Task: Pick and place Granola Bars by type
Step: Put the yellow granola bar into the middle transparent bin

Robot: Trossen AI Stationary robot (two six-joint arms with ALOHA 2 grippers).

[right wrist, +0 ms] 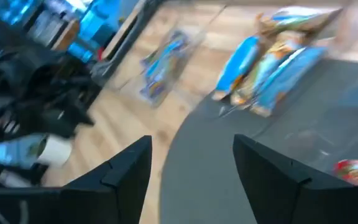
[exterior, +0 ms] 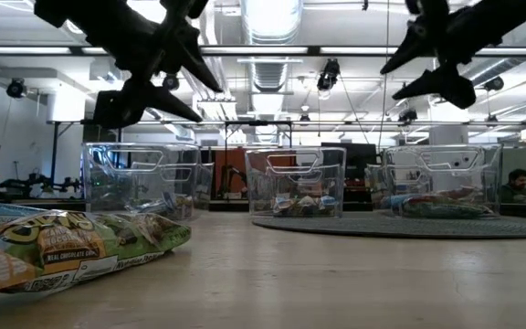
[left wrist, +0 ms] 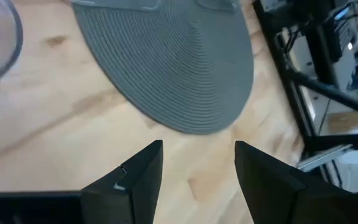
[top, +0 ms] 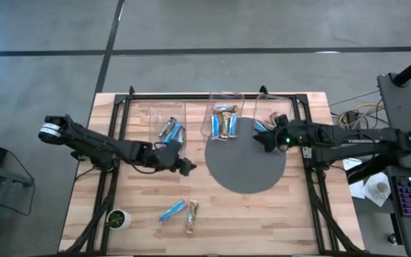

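Note:
Two granola bars lie flat on the wooden table near its front: a bright blue one (top: 172, 211) and a tan-green one (top: 192, 215), which shows close up in the low view (exterior: 71, 249). More bars sit in three clear bins: left (top: 171, 130), middle (top: 224, 123), right (top: 262, 126). My left gripper (top: 186, 168) is open and empty above the table, just left of the grey round mat (top: 247, 160). My right gripper (top: 260, 140) is open and empty above the mat's far right part, beside the right bin.
A small round green-and-white cup (top: 118, 218) stands at the table's front left. A black frame rail (top: 212, 96) runs along the far edge behind the bins. Bare wood lies between the mat and the front edge.

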